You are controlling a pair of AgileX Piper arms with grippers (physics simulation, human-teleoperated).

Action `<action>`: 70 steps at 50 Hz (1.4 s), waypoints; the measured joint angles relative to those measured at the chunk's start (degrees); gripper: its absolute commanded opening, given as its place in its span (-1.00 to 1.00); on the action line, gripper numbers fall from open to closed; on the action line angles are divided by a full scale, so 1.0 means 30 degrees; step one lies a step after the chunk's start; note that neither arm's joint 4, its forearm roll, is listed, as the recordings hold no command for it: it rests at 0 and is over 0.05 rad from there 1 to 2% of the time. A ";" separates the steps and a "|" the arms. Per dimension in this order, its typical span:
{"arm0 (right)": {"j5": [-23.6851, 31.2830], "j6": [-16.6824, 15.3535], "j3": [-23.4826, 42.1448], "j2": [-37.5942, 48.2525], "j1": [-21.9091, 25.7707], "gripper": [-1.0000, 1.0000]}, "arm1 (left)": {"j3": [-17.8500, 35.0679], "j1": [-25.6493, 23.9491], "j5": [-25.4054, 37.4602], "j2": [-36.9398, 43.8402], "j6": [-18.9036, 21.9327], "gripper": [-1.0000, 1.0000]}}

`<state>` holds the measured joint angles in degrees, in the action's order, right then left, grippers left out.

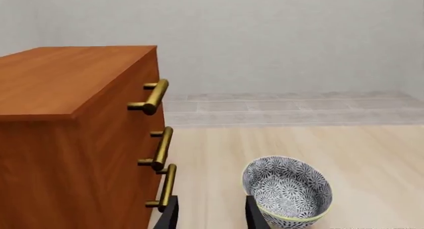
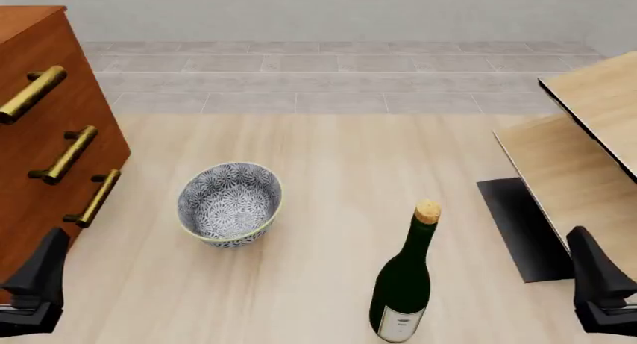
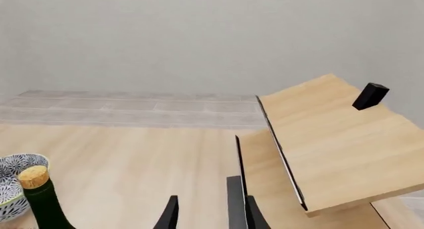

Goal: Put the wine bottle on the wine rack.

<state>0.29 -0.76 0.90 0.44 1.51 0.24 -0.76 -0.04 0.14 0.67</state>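
Standing upright near the table's front edge, the bottle (image 2: 405,284) sits right of the bowl (image 2: 230,203) and well apart from the rack (image 2: 587,146) at far right. You should treat it as heavy, rigid glass: smooth, likely slippery, breakable, and tall enough to tip if nudged at the neck. Take it around the body just above the label, not the cork. Your right gripper (image 3: 202,211) hangs low beside the rack's base plate, its 2 fingers spread and holding nothing. Your left gripper (image 1: 210,213) is likewise spread and empty, parked low by the cabinet (image 2: 45,135), facing the bowl.
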 measured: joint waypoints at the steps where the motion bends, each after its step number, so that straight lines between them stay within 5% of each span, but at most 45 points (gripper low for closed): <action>1: 0.0058 -0.0073 0.0086 -0.0011 0.0120 1.00 | -0.0004 -0.0011 -0.0008 -0.0001 0.0035 1.00; 43: 0.5053 -0.1601 0.4352 -0.0141 0.9400 1.00 | 0.0845 0.0223 -0.0116 0.0000 0.0234 1.00; 70: 0.5781 -0.2104 0.4333 -0.0144 1.3274 1.00 | 0.1066 0.0041 -0.0123 -0.0016 0.0330 1.00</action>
<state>17.63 -7.07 13.90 0.00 41.33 3.44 -0.64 -0.41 0.10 1.66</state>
